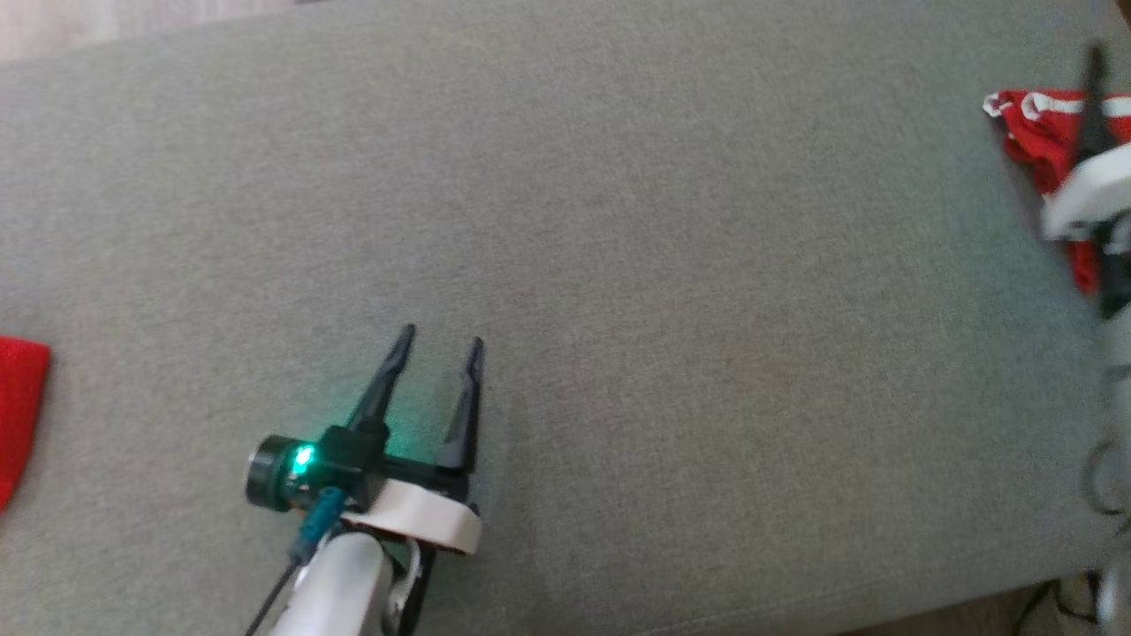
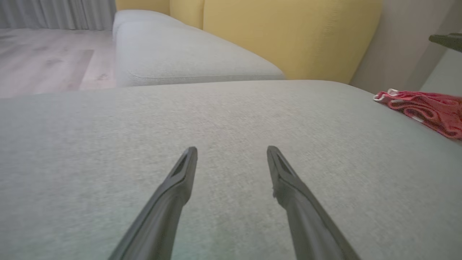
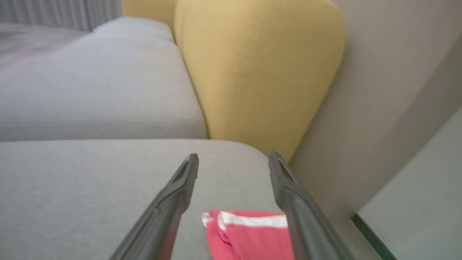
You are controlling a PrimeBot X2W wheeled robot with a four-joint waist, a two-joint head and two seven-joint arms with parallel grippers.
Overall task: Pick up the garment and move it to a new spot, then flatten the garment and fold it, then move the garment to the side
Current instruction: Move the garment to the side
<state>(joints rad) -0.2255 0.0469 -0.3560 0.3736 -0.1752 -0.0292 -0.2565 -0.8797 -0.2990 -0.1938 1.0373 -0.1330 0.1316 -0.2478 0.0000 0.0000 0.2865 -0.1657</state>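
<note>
I see the garment (image 1: 1034, 132), a folded red jersey with white-striped trim, lying at the right end of the grey fabric sofa cushion (image 1: 565, 265). My right gripper (image 3: 232, 156) hangs over it, fingers spread. My left gripper (image 1: 442, 336) is spread too, above bare cushion.

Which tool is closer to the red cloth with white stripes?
Right. The right tool is open over the red cloth with white stripes, which shows between its fingers. The left tool is open too, far away across the grey cushion.
</note>
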